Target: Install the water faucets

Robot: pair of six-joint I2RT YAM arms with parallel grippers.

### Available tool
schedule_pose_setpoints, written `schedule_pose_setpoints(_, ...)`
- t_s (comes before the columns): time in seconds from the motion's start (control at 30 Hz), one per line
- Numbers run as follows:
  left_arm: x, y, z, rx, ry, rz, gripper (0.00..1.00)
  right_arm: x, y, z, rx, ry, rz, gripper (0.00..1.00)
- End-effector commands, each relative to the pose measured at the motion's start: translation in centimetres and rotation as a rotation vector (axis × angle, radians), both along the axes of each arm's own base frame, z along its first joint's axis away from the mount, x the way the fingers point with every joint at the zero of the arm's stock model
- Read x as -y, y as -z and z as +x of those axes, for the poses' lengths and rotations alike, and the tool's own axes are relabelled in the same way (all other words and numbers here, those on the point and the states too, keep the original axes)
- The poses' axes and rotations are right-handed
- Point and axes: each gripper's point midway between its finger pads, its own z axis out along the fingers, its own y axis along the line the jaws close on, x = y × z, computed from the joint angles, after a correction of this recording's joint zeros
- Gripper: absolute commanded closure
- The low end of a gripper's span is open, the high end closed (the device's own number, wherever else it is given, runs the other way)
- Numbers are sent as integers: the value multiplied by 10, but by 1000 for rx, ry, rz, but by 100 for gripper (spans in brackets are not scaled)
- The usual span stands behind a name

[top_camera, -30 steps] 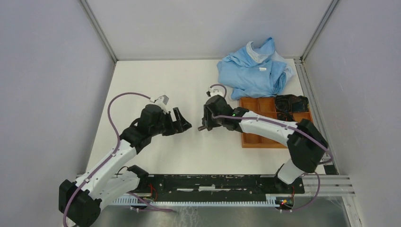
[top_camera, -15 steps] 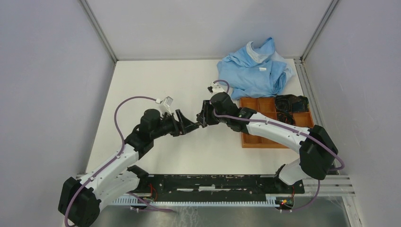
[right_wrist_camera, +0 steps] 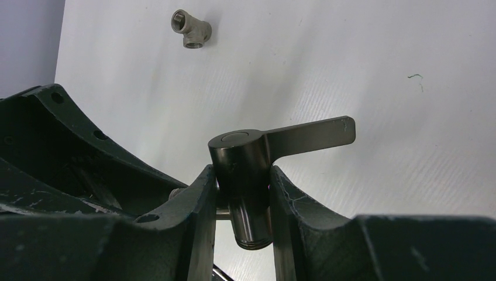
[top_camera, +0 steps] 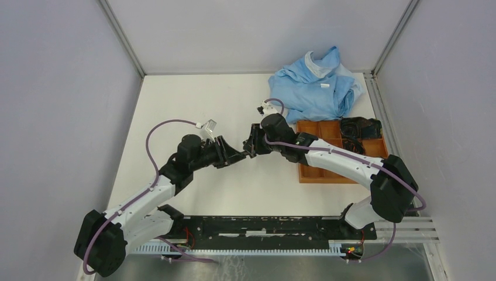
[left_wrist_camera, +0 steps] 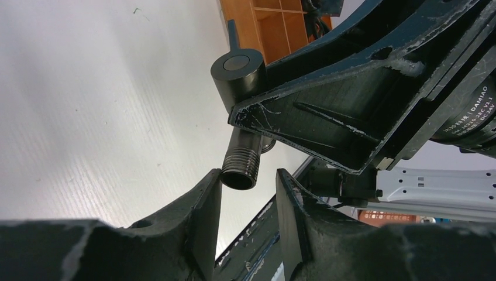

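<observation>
The right gripper point(right_wrist_camera: 241, 175) is clamped on a dark grey metal faucet point(right_wrist_camera: 240, 158) that has a round cap and a flat lever handle. Its two fingers press the barrel from either side, and the handle sticks out sideways past them. The faucet is held clear of the white table point(top_camera: 193, 99), over its middle, between the two arms, with its threaded end pointing towards the left gripper point(left_wrist_camera: 248, 175). That gripper meets it tip to tip. Its jaws stand apart, and in the left wrist view the threaded end sits right at their mouth, close against one fingertip point(left_wrist_camera: 212, 184) with a gap to the other, so it has no grip on the piece. In the top view the two grippers look almost in contact.

A second piece, a lighter grey metal T-shaped pipe fitting point(right_wrist_camera: 190, 28), lies by itself on the table, apart from both grippers.

On the right side of the table rests an orange-brown wooden tray point(top_camera: 327, 180) divided into compartments. Its far compartments hold black items point(top_camera: 358, 127) that cannot be made out. Behind the tray, in the far right corner, lies a crumpled light blue cloth point(top_camera: 316, 88)
</observation>
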Motion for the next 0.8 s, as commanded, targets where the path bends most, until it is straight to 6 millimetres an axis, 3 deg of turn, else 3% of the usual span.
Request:
schedule_pose_setpoints(0.0, 6, -14, -1, 25, 6, -65, 54, -16, -37, 5, 61, -16, 118, 100)
schedule_pose_setpoints(0.2, 6, -16, 0, 32, -2, -74, 55, -17, -39, 1, 58, -36, 131, 100)
schedule_pose_setpoints(0.3, 6, -20, 0, 40, -3, -85, 61, -17, -39, -1, 58, -43, 132, 100)
schedule_pose_setpoints(0.43, 6, -24, 0, 44, -11, -109, 79, -15, -39, -3, 62, -50, 132, 100)
schedule_pose_setpoints(0.5, 6, -24, 1, 41, -14, -111, 95, -15, -37, -5, 61, -58, 133, 100)
schedule_pose_setpoints(0.6, 5, -25, 1, 51, -13, -102, 98, -14, -36, -10, 80, -101, 142, 99)
schedule_pose_setpoints(0.67, 2, -28, 0, 77, -11, -82, 98, -10, -43, -12, 132, -137, 158, 89)
schedule_pose_setpoints(0.7, 2, -31, -2, 101, 2, -70, 98, -7, -46, -14, 171, -157, 163, 73)
schedule_pose_setpoints(0.77, 0, -41, -5, 152, 27, -57, 98, 3, -59, -20, 247, -185, 182, 30)
